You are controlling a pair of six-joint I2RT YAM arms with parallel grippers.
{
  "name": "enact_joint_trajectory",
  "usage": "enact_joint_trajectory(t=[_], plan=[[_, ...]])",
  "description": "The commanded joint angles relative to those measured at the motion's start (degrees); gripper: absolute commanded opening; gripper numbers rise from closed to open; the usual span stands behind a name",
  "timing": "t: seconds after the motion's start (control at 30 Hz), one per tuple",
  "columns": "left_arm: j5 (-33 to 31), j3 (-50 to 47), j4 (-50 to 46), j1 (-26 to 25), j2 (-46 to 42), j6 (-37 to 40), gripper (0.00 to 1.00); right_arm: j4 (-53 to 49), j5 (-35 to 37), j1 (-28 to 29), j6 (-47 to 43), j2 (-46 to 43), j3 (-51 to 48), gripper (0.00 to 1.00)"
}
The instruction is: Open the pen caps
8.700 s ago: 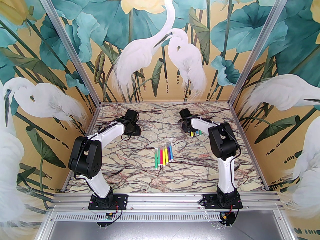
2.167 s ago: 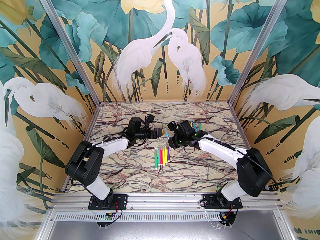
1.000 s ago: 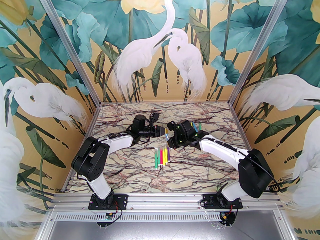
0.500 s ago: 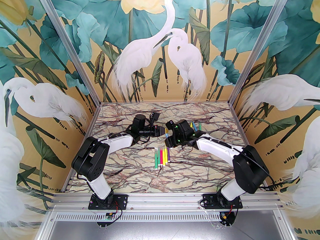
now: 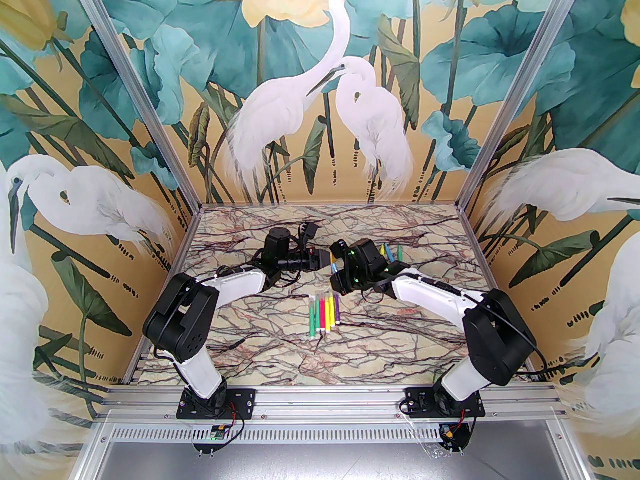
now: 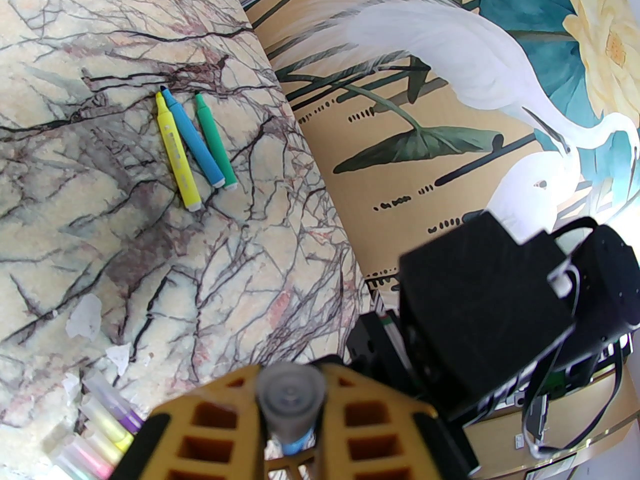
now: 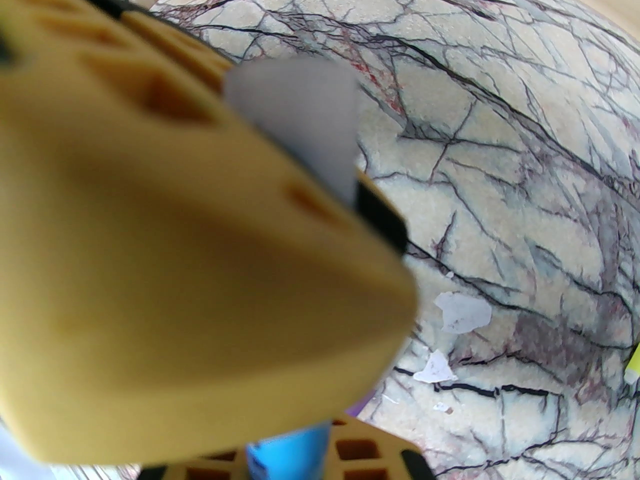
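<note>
Pen cap (image 6: 290,393): cloudy, translucent tube atop blue pen (image 6: 298,445), in left claw (image 6: 290,375).

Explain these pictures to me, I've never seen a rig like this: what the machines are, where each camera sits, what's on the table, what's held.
These are two robot arms bolted to the near edge of a marble-patterned table. The wide picture comes from a fixed camera above and behind them; the close-ups come from a camera on each wrist. On the table lie a row of capped pens and, farther back, three uncapped pens. Between the arms is a blue pen: the left arm's jaws are shut on its clear cap, the right arm's jaws on its body.
</note>
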Motion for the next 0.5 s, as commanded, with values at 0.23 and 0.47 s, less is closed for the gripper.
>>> enact_joint_trajectory(t=[0.23, 0.47], plan=[[-4.3, 0.0, -2.5, 7.3, -2.5, -2.2, 0.0, -5.5, -0.1, 0.2, -4.3, -4.9, -5.7, 0.0], [-5.5, 1.9, -6.0, 10.5, -2.6, -3.0, 0.0, -6.2, -0.8, 0.2, -5.5, -7.9, -8.9, 0.0]])
